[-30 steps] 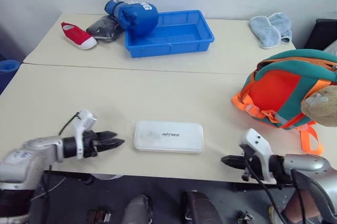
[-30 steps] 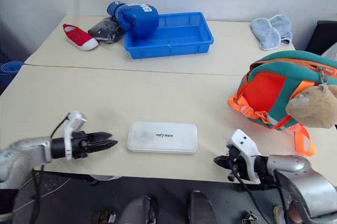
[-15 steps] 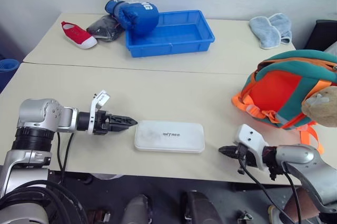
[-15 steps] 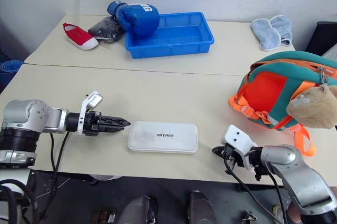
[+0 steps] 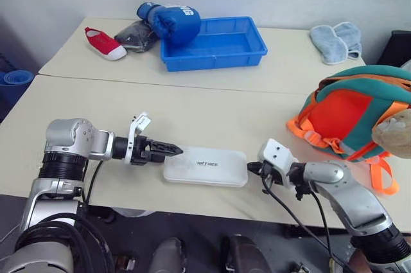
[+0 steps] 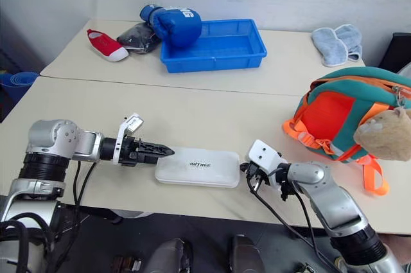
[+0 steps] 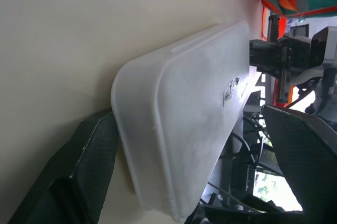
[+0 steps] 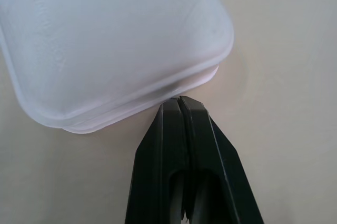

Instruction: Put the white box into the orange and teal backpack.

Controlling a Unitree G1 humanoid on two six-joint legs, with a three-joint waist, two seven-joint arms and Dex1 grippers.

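Observation:
The white box (image 5: pixel 205 166) lies flat near the table's front edge, its dark lettering up. My left gripper (image 5: pixel 172 151) reaches in from the left and is open; in the left wrist view its fingers (image 7: pixel 79 182) stand wide on either side of the white box's (image 7: pixel 179 129) left end. My right gripper (image 5: pixel 252 169) is shut, and its tip (image 8: pixel 181 103) meets the white box's (image 8: pixel 105 39) right end at table level. The orange and teal backpack (image 5: pixel 347 115) stands at the right with a tan bear charm (image 5: pixel 393 137) hanging on it.
At the back stands a blue tray (image 5: pixel 218 61) with a blue boxing glove (image 5: pixel 170 21) on its left end. A dark bundle (image 5: pixel 136 35) and a red shoe (image 5: pixel 106 43) lie left of it, and light blue mitts (image 5: pixel 337 42) at the back right. The table's front edge (image 5: pixel 192 197) runs just below the box.
My left gripper has moved right to the box's left end, rolled and opened wide. My right gripper, still shut, has slid in to the box's right end.

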